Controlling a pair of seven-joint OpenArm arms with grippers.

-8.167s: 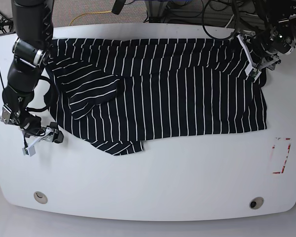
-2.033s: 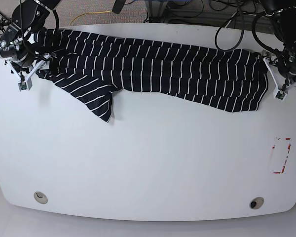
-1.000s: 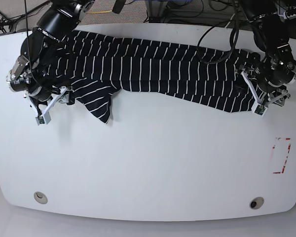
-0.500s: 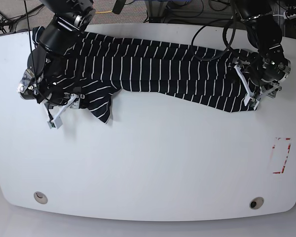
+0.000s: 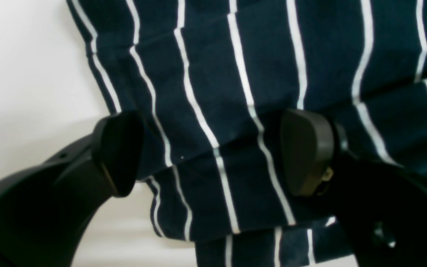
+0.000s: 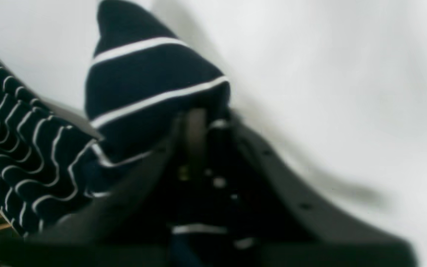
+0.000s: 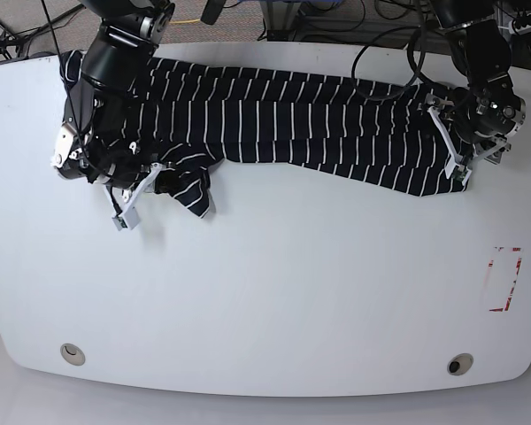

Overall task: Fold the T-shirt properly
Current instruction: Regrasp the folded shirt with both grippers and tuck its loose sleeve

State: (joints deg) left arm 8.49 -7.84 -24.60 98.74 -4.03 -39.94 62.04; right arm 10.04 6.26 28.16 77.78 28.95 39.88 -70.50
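Observation:
The T-shirt (image 7: 283,119), dark navy with thin white stripes, lies as a long folded band across the far part of the white table (image 7: 283,292). Its sleeve (image 7: 188,184) sticks out toward the front on the base view's left. My right gripper (image 6: 198,126) is shut on a peak of that sleeve fabric (image 6: 150,85); in the base view this gripper (image 7: 142,195) sits just left of the sleeve. My left gripper (image 5: 213,152) stands open, its fingers straddling the shirt's corner (image 5: 206,185) at the band's other end (image 7: 456,164).
A red-outlined rectangle (image 7: 504,279) is marked near the table's right edge. Two round holes (image 7: 71,353) (image 7: 460,364) sit near the front edge. Cables (image 7: 380,22) hang behind the far edge.
My right gripper has shut on the sleeve tip and shifted toward the table's middle, bunching the sleeve. The left gripper has moved slightly along the shirt's end and stays open.

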